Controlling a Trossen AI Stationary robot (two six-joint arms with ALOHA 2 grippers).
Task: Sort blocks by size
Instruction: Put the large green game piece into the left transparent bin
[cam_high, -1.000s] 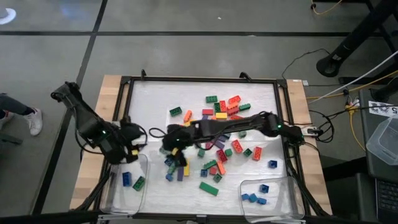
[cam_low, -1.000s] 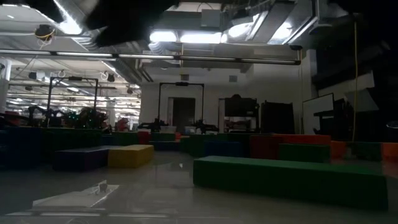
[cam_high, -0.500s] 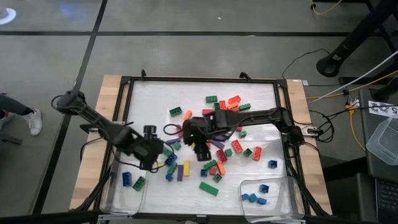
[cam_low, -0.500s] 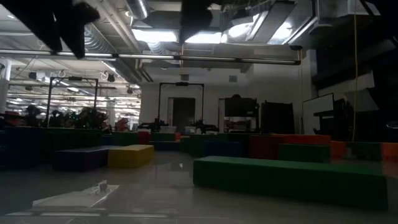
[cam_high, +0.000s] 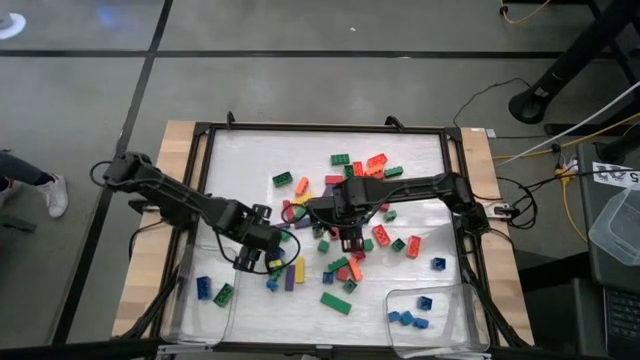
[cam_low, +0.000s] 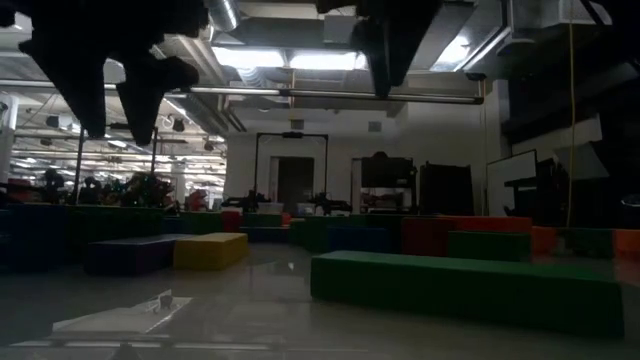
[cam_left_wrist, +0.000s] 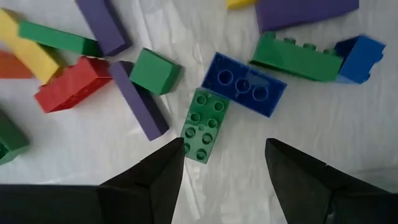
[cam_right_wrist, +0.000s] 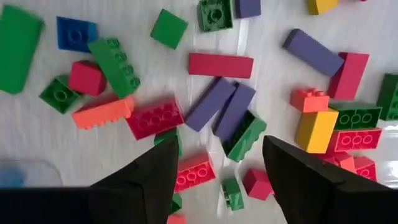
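Many coloured blocks (cam_high: 350, 250) lie scattered on the white mat in the middle of the table. My left gripper (cam_high: 262, 252) hangs open at the pile's left end, pointing down. In its wrist view the open gripper (cam_left_wrist: 224, 149) stands over a green block (cam_left_wrist: 203, 124) and a blue block (cam_left_wrist: 244, 84), touching neither. My right gripper (cam_high: 345, 222) hangs open above the pile's middle, pointing straight down. Below that gripper (cam_right_wrist: 219, 146) lie purple blocks (cam_right_wrist: 224, 109), a red block (cam_right_wrist: 155, 117) and a green block (cam_right_wrist: 244, 135). Neither gripper holds anything.
A clear tray (cam_high: 190, 305) at the near left holds a blue and a green block. Another clear tray (cam_high: 462, 312) at the near right holds several small blue blocks. A black frame (cam_high: 325, 128) borders the mat. The mat's far part is bare.
My left gripper has swung from above the near left tray toward the table's right, down to the pile's left end, rolling as it went. My right gripper has drawn back toward the table's right edge, over the pile's middle, and tipped to point straight down. Both stayed open.
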